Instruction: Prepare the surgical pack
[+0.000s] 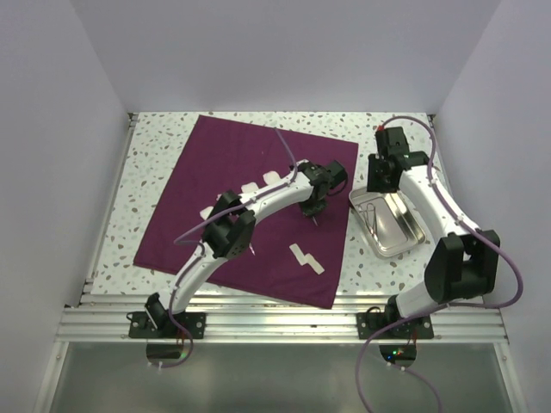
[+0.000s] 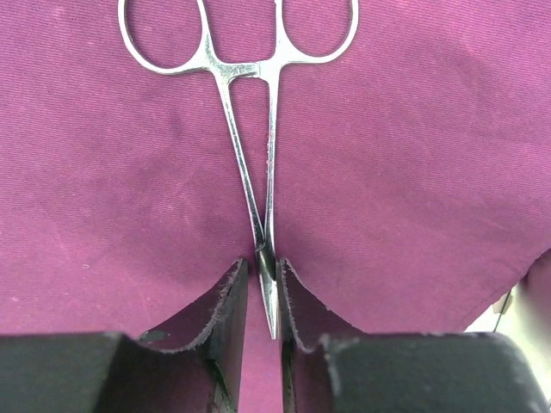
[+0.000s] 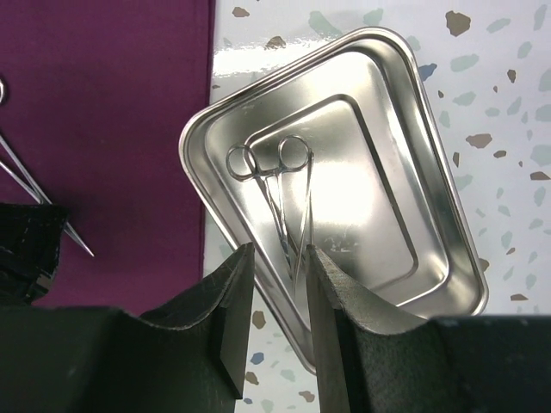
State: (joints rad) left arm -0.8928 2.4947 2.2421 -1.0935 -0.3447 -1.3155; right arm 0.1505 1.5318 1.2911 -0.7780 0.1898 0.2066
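White walls (image 1: 284, 52) enclose a speckled desk (image 1: 379, 129). From the top view we note the purple cloth (image 1: 215, 163) spread flat and unfolded on it, with white pieces (image 1: 307, 258) lying on it. The left end effector (image 1: 312, 211) sits over the cloth's right part. The right end effector (image 1: 379, 185) is above a metal tray (image 1: 409, 241) just right of the cloth.

At the left wrist, a clamp (image 2: 250, 129) lies against the cloth, its tips between the narrowly parted fingers (image 2: 228, 301). We cannot tell whether they grip it.

At the right wrist, a second clamp (image 3: 280, 185) lies in the tray. The fingers (image 3: 232, 292) stand apart, holding nothing.
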